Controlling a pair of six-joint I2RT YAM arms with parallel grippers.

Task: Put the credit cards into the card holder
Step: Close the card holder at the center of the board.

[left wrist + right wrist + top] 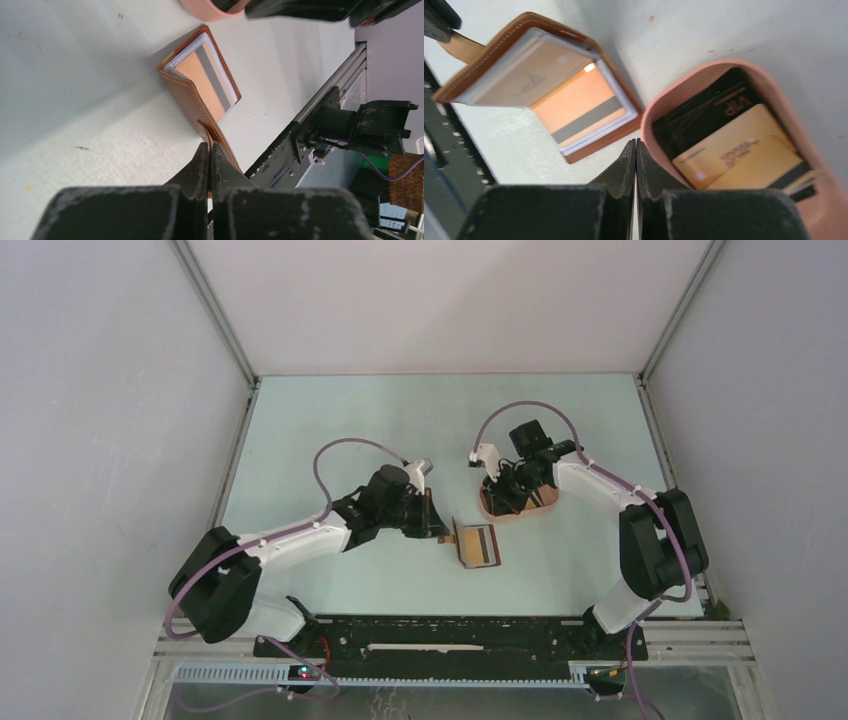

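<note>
Left pincer [209, 146] on card holder [183, 95] tab

Your left arm [290, 540] reaches right across pale table [330, 420]; left gripper [440, 531] touches left edge of card holder [463, 550]. Holder lies open near table centre, orange card [484, 538] with grey stripe face up inside. Your right arm [610, 485] folds inward; right gripper [503, 497] sits over pink tray [548, 502], just beyond holder. Tray contents hidden by gripper. Jaw states unreadable from above.
</note>
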